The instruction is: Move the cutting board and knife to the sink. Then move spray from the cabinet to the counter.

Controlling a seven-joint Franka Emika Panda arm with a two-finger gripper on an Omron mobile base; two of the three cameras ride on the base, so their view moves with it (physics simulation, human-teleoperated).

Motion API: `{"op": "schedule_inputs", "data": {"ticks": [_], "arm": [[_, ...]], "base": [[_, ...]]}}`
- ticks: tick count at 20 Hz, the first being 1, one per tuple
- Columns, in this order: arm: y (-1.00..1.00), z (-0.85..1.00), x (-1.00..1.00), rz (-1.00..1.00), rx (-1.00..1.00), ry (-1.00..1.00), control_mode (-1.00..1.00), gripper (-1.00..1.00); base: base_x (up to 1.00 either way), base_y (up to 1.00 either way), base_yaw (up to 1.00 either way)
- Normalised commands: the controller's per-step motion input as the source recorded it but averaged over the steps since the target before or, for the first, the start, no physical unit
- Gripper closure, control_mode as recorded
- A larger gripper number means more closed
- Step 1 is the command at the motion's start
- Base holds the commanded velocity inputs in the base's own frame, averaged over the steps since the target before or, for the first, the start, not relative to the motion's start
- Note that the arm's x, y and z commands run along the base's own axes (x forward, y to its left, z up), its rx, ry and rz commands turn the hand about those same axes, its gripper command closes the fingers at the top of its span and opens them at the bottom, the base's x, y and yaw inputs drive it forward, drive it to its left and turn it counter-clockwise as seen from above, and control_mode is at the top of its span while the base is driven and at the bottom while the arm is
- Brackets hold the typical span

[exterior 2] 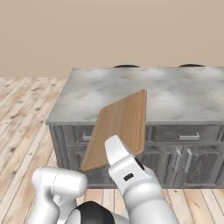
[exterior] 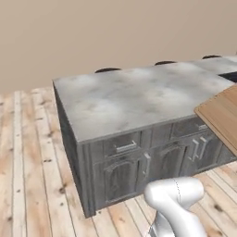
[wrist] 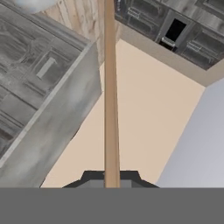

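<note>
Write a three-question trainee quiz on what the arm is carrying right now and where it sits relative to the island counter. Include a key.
1. True or false: the gripper is shut on the cutting board.
2. Multiple choice: the cutting board is
A. lying flat on the counter
B. lifted off the counter and tilted
C. lying on the wooden floor
3. Fill in: in the hand view the board shows as a thin strip because it is seen ____.

Key
1. True: the board's edge runs down between the fingertips in the hand view.
2. B: both base views show it raised and slanted in front of the counter's drawers.
3. Edge-on.
</note>
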Motion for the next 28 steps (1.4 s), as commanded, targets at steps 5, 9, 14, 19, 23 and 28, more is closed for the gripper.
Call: {"op": "schedule_inputs", "data": {"ticks": [5, 9, 14, 19, 23, 28], "arm": [[0.00, 0.00, 0.00, 0.00, 0.00, 0.00, 1.00, 1.00], [0.00, 0.00, 0.00, 0.00, 0.00, 0.00, 1.00, 1.00], [0.00, 0.00, 0.00, 0.00, 0.00, 0.00, 1.00, 1.00], [0.00, 0.00, 0.00, 0.00, 0.00, 0.00, 1.00, 1.00], [0.00, 0.00, 0.00, 0.00, 0.00, 0.00, 1.00, 1.00], [0.00, 0.00, 0.00, 0.00, 0.00, 0.00, 1.00, 1.00]], "base": [[0.96, -1.00, -0.04], [0.68, -1.00, -0.05], [0.46, -1.00, -0.07], [0.36, -1.00, -0.10], [0.40, -1.00, -0.09], [0.52, -1.00, -0.06]]}}
